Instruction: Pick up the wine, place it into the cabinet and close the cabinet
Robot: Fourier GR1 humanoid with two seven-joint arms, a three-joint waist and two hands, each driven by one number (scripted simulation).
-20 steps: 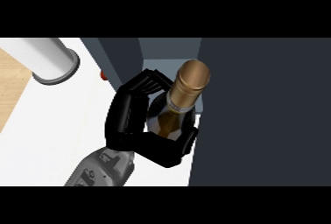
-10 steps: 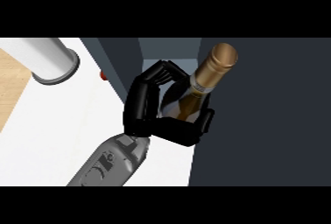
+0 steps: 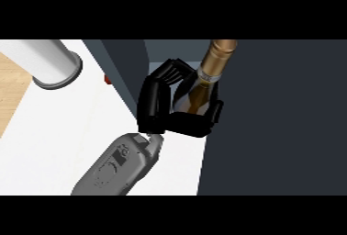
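Head view, looking steeply down. One grey forearm (image 3: 119, 167) enters from the lower edge and runs up and to the right over the white tabletop (image 3: 61, 133); which arm it is cannot be told from this view alone, though by position it reads as the left. Its black hand (image 3: 163, 108) is curled round the wine bottle (image 3: 203, 87): fingers (image 3: 169, 71) wrap the left side of the bottle's shoulder, thumb (image 3: 215, 110) on the right side, palm below. The dark glass body shows between fingers and thumb; the gold-foiled neck sticks out above the hand, toward the view's top edge, tilted slightly right. Bottle sits at the tabletop's right edge, against the dark grey cabinet (image 3: 271, 119), whose large dark face fills the right side of the view; a paler recess shows behind the bottle's neck. Whether the bottle's base rests on anything cannot be seen, since the hand hides it. A white cylinder with a grey base (image 3: 47, 64) stands at the tabletop's upper left corner, well apart from the hand. A small red object (image 3: 108, 79) shows beside the cabinet's left edge. No second hand in view.
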